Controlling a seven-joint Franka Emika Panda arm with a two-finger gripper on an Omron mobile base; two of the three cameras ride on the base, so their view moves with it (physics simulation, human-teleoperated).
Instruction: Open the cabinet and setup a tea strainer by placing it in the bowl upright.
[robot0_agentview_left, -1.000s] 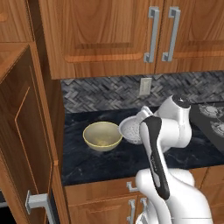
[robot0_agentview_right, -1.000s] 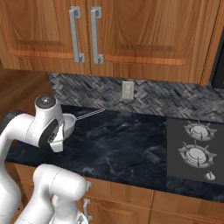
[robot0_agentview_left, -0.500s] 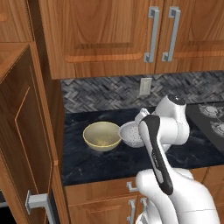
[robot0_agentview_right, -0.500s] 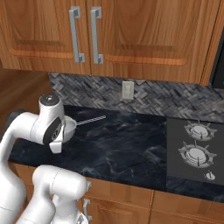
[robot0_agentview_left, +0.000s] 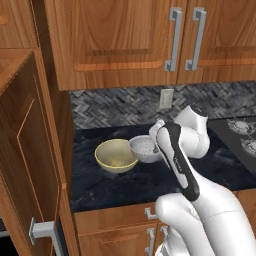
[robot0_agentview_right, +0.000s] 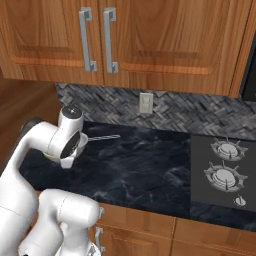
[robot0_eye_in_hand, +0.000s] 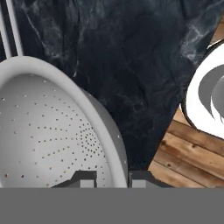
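Carried leftward, the perforated silvery metal tea strainer (robot0_agentview_left: 145, 148), rim pinched in the closed gripper (robot0_eye_in_hand: 113, 178), now nears the beige round bowl (robot0_agentview_left: 115, 155); lowering upright comes next.

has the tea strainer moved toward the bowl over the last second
Yes. In the left base view the tea strainer, pinched at its rim by the gripper, has shifted left and now sits right beside the bowl.
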